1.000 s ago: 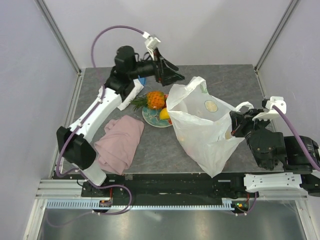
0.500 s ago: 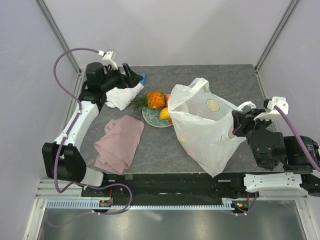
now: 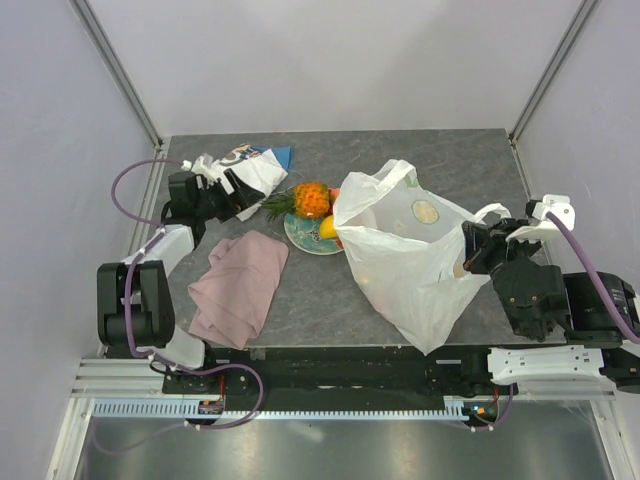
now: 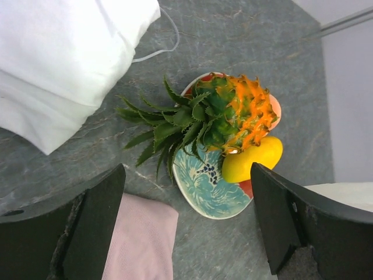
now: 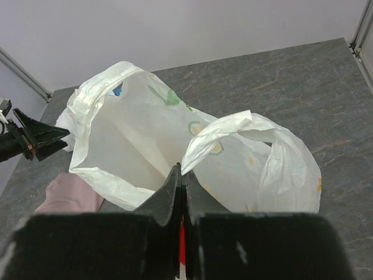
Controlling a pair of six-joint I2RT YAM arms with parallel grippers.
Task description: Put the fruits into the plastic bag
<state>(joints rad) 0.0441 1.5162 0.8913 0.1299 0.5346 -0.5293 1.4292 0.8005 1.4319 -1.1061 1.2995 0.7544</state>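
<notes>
The orange pineapple (image 3: 311,199) with its green crown and a yellow mango (image 3: 328,228) lie on the red-and-teal plate (image 3: 303,240), just left of the plastic bag (image 3: 400,255). In the left wrist view the pineapple (image 4: 239,114) and mango (image 4: 252,158) rest on the plate (image 4: 207,189). My left gripper (image 3: 228,190) is open and empty at the table's left side, left of the plate; its jaws (image 4: 186,233) stand wide apart. My right gripper (image 3: 470,250) is shut on the bag's handle loop (image 5: 210,140) and holds the bag's mouth (image 5: 140,134) open. The other fruits are partly hidden.
A white folded cloth (image 3: 252,173) lies at the back left beside the left gripper, also in the left wrist view (image 4: 58,58). A pink cloth (image 3: 240,285) lies in front of the plate (image 4: 140,239). A blue piece (image 3: 284,155) sits behind the white cloth.
My left arm has drawn back from beside the bag's mouth to the table's left side, its gripper open and empty. The right gripper still holds the bag's handle.
</notes>
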